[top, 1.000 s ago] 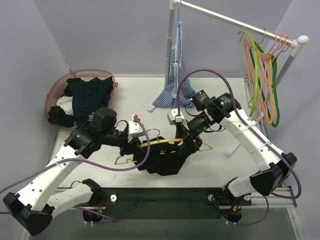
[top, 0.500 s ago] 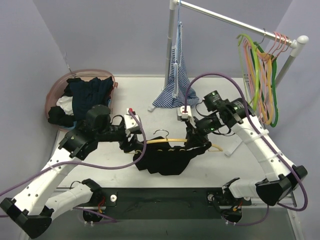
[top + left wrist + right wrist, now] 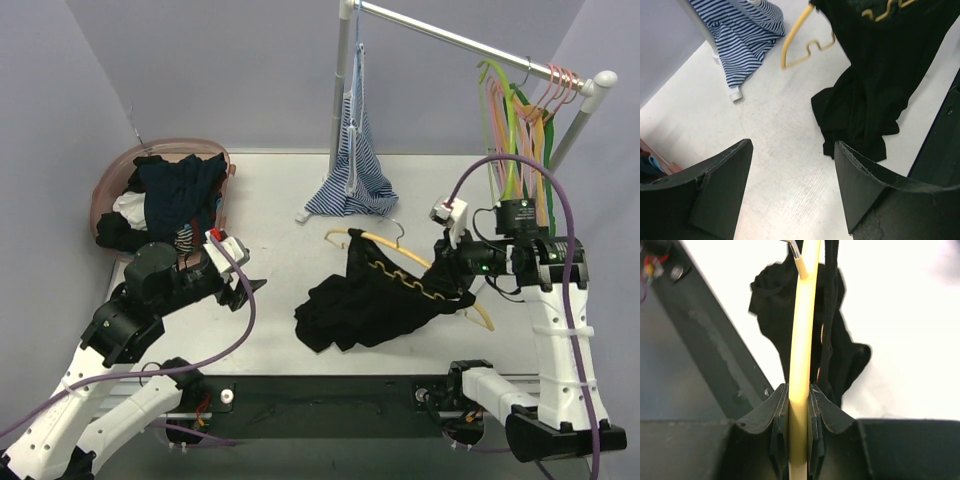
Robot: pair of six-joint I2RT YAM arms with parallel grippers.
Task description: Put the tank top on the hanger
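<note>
The black tank top [image 3: 360,300] hangs over the yellow hanger [image 3: 343,233], and its lower part bunches on the table. The hanger tilts from upper left down to lower right. My right gripper [image 3: 453,272] is shut on its right arm. In the right wrist view the yellow hanger bar [image 3: 802,330] runs straight between the closed jaws of my right gripper [image 3: 797,390], with tank top fabric [image 3: 840,360] just beside it. My left gripper [image 3: 250,287] stands open to the left, apart from the cloth. In its wrist view the left gripper [image 3: 793,145] holds nothing, and the tank top [image 3: 875,90] and hanger [image 3: 795,45] lie ahead.
A pink basket [image 3: 108,180] of mixed dark clothes sits at the back left. A blue-and-white striped garment [image 3: 352,170] hangs from the rack's pole. Green and orange hangers [image 3: 525,170] hang on the rail at the right. The dark base plate [image 3: 330,400] borders the near edge.
My left gripper let go, opened and drew back to the left. My right gripper closed on the hanger and carried it up and to the right, with the tank top draped on it.
</note>
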